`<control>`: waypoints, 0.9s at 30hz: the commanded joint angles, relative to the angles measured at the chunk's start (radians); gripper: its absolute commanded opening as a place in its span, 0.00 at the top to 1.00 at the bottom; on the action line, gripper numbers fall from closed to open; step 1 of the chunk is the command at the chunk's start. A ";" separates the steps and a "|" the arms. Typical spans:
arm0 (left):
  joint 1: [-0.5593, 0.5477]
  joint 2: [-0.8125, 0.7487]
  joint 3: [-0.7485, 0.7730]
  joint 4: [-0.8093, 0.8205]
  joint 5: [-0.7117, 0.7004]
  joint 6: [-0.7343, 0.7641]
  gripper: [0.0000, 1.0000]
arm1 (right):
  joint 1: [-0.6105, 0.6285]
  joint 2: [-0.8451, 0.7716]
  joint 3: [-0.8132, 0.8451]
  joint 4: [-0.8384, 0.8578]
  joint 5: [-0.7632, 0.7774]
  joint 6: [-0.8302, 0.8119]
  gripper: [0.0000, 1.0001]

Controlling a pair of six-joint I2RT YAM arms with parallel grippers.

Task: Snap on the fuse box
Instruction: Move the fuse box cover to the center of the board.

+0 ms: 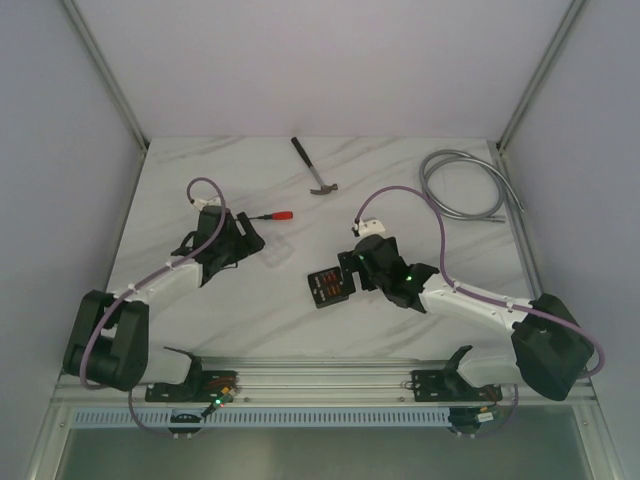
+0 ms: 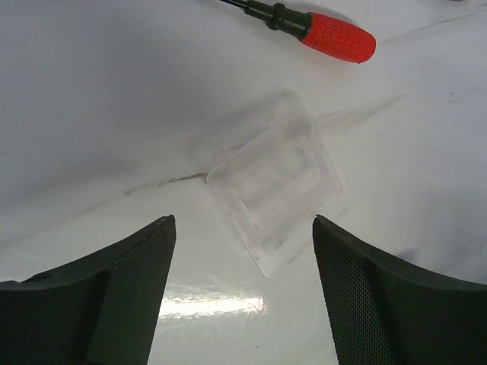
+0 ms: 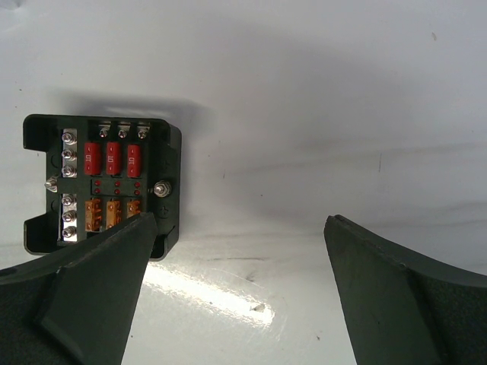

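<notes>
The fuse box [image 3: 99, 182] is a small black square box lying uncovered on the table, with red fuses in its upper row and orange ones below. From above, the fuse box [image 1: 328, 287] sits mid-table just left of my right gripper [image 1: 352, 272]. In the wrist view my right gripper [image 3: 240, 220] is open and holds nothing, the box beside its left finger [image 3: 99, 289]. A clear plastic cover [image 2: 274, 182] lies flat just ahead of my left gripper [image 2: 243, 224], which is open and empty. Seen from above, that left gripper [image 1: 238, 240] hovers over the table's left part.
A red-handled screwdriver [image 2: 338, 38] lies just beyond the clear cover; the screwdriver [image 1: 276, 214] is right of my left gripper. A hammer [image 1: 318, 170] rests at the back centre. A coiled grey cable [image 1: 465, 185] lies at the back right.
</notes>
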State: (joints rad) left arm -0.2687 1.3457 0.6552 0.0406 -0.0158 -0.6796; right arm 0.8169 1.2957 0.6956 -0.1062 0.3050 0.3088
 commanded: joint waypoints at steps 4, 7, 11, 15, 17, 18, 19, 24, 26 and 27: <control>0.003 0.126 0.066 0.025 0.023 0.018 0.18 | -0.004 -0.006 0.022 0.019 -0.009 -0.011 0.00; 0.003 0.175 0.094 0.027 0.017 0.038 0.17 | -0.004 0.009 0.046 0.022 -0.012 -0.020 0.00; 0.002 0.236 0.144 0.024 0.073 0.060 0.16 | -0.006 0.042 0.079 0.022 -0.018 -0.023 0.00; -0.031 0.297 0.191 0.024 0.117 0.069 0.16 | -0.009 0.077 0.103 0.020 -0.018 -0.019 0.00; -0.058 0.334 0.220 0.025 0.136 0.075 0.16 | -0.015 0.096 0.115 0.017 -0.022 -0.019 0.00; -0.075 0.357 0.242 0.024 0.148 0.082 0.16 | -0.019 0.104 0.120 0.016 -0.024 -0.020 0.00; -0.092 0.382 0.264 0.024 0.158 0.090 0.16 | -0.025 0.110 0.125 0.016 -0.024 -0.022 0.00; -0.202 0.514 0.407 0.024 0.233 0.125 0.18 | -0.078 0.116 0.139 0.021 -0.060 -0.017 0.00; -0.242 0.563 0.468 0.023 0.253 0.134 0.18 | -0.107 0.109 0.134 0.036 -0.100 -0.017 0.00; -0.258 0.589 0.498 0.024 0.265 0.134 0.19 | -0.124 0.103 0.126 0.050 -0.127 -0.015 0.00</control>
State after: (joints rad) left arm -0.4667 1.8549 1.0657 0.0635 0.1661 -0.5819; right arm 0.7383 1.4078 0.7998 -0.0986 0.2520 0.2977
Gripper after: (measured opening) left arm 0.818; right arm 0.997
